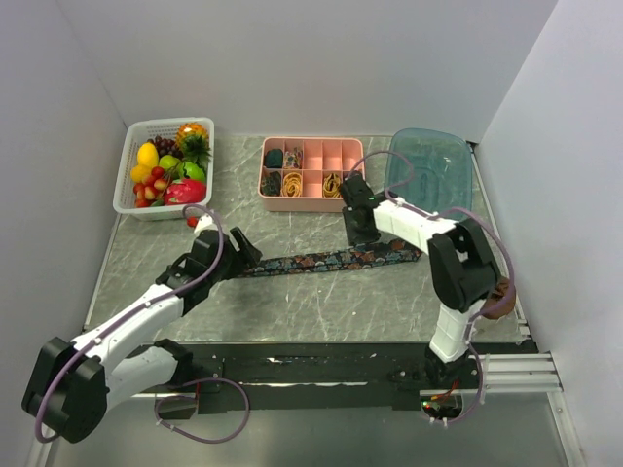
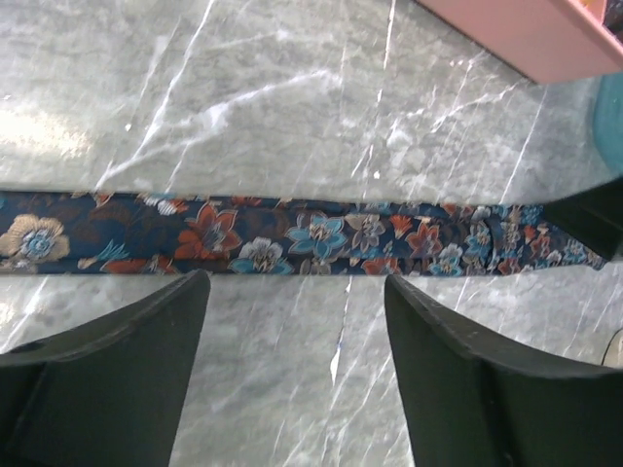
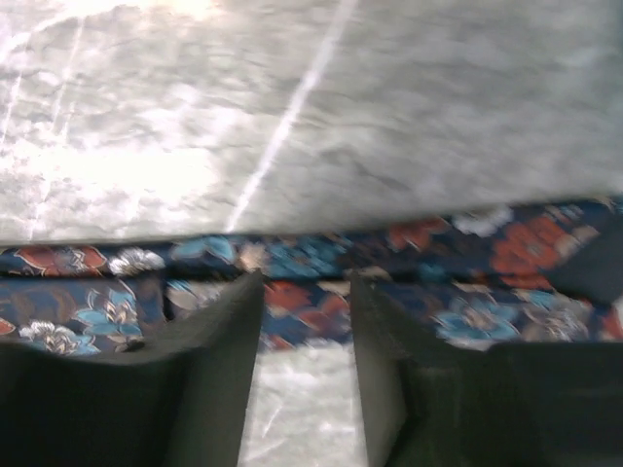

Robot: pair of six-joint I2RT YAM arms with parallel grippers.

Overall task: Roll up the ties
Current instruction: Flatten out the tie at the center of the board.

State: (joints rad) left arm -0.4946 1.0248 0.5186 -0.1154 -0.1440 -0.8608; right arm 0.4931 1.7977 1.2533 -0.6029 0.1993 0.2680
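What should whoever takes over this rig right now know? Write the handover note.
Left gripper: open and empty, fingertips just short of the tie near its left end.
Right gripper: jaws partly open, low over the tie toward its right end; nothing visibly clamped.
Tie: lies flat and stretched out across the middle of the table.
Done: tie laid out straight.
Left: roll it up; no roll started yet.
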